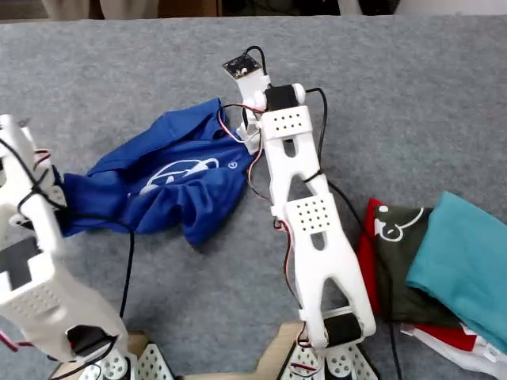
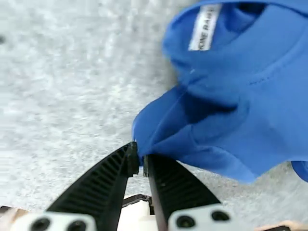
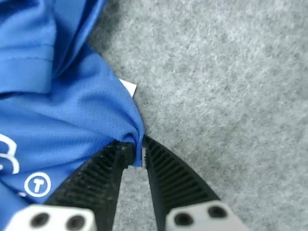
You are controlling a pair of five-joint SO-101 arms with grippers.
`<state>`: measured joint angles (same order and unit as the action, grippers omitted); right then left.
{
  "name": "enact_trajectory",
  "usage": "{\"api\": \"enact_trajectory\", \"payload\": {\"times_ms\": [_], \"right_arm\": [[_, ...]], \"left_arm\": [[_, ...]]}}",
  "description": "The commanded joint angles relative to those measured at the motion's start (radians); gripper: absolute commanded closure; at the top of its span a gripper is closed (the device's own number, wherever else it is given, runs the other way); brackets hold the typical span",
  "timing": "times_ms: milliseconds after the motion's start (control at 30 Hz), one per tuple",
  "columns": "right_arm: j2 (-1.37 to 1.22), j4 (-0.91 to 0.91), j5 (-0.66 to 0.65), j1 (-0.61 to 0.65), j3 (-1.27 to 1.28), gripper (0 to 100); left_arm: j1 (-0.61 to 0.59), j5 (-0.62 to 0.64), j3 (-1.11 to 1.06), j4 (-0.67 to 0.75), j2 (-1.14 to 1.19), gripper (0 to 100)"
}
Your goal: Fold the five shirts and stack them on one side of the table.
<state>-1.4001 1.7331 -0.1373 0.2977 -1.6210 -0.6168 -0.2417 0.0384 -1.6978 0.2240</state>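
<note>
A grey felt-covered table (image 1: 412, 95) is spreading under two white robot arms. A blue shirt (image 1: 170, 186) is lying crumpled on it, stretching between the two grippers, its white printed logo facing up and its cloth bunching in loose folds. Well away from both sets of jaws, beyond the right arm, a pile of other shirts (image 1: 444, 277) is sitting at the table edge: teal on top, with dark, red and white cloth showing beneath.

The left gripper (image 2: 139, 161) is pinching one end of the blue shirt, its black ridged jaws closing to a thin gap on a fold of fabric right at their tips. Just beyond those tips the cloth is rising into the collar area, where a white neck label (image 2: 204, 29) is showing. The right gripper (image 3: 136, 149) is nipping the opposite edge in the same way, jaws nearly together on a small peak of mesh cloth, with bare felt lying on one side of them.

The shirt is looking light, soft and limp, so it is likely sagging wherever it is not being held. The smooth mesh may be slipping out of so small a bite. Holding deeper, at a stitched hem or seam, would probably be giving a surer grip.
</note>
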Motion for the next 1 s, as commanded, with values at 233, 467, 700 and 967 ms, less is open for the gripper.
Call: {"api": "enact_trajectory", "payload": {"times_ms": [233,467,700,967], "right_arm": [[0.004,-0.021,0.0,-0.025,-0.047,99.3],[0.012,-0.014,0.0,-0.024,-0.047,98.2],[0.091,0.049,0.0,-0.012,-0.047,72.8],[0.231,0.054,0.0,-0.019,-0.045,69.5]], "left_arm": [[-0.27,-0.02,0.103,-0.014,-0.079,98],[-0.287,0.055,0.097,-0.017,-0.077,97],[-0.279,0.18,0.11,-0.009,-0.087,78],[-0.135,0.339,0.224,-0.064,-0.087,71]]}}
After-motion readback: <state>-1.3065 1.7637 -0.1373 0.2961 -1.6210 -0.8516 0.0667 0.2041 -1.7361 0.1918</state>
